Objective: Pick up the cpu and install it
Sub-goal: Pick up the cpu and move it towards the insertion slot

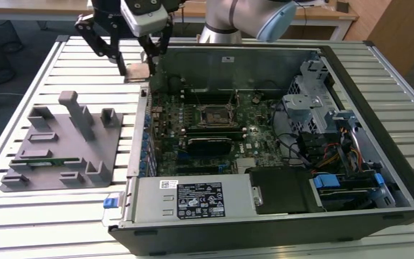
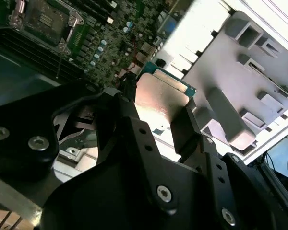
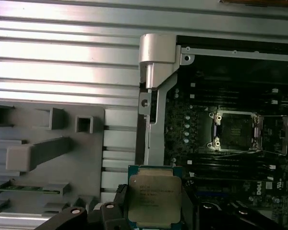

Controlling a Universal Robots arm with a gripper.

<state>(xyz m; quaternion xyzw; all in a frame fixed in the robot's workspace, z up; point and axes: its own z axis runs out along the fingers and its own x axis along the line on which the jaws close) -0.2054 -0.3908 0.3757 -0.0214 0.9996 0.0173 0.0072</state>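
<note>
The cpu is a small square chip with a dull silver top, held in the air between the two black fingers of my gripper, which is shut on it. It hangs above the far corner of the open computer case on the exterior view's left, over the slatted table beside the case wall. The chip's pale-edged metal top also shows in the first wrist view, and its face in the second wrist view. The open black socket frame sits on the green motherboard, apart from the chip; it also appears in both wrist views.
A grey parts fixture with upright posts lies on the table at the exterior view's left, with a green memory stick in a slot. The case has raised metal walls, a drive cage and cables, and a power supply.
</note>
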